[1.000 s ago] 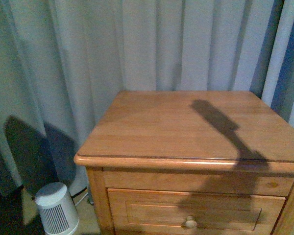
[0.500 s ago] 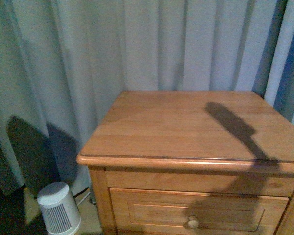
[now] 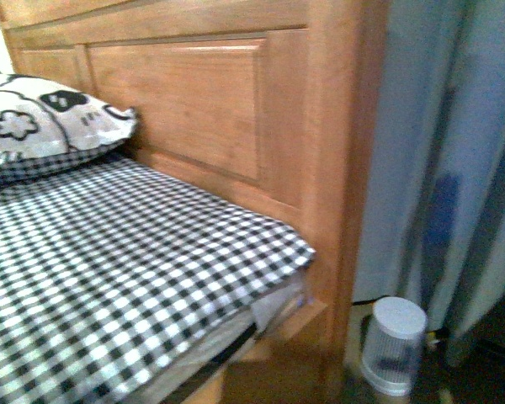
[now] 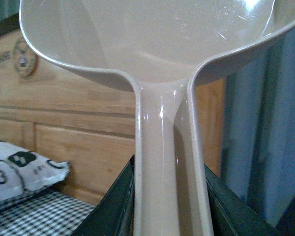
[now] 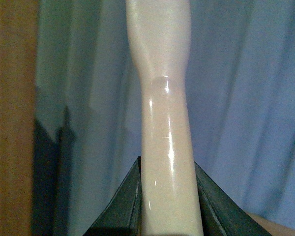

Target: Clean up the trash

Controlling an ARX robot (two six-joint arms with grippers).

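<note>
Two grippers clamp tools beside a gingham-sheeted bed [image 3: 109,269]: the left gripper [image 4: 169,196] pinches a dustpan [image 4: 152,39], its scoop bare, the right gripper [image 5: 169,201] a pale plastic handle [image 5: 162,98]. Trash out of view.

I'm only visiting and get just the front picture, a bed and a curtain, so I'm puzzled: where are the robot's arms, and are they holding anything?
Observer: The left gripper is shut on the handle of a pale dustpan.
Operator: And the other arm?
Observer: The right gripper is shut on a smooth pale handle; what is at its far end is out of frame.
Operator: Any rubbish scooped up yet?
Observer: The part of the dustpan that shows holds nothing.
</note>
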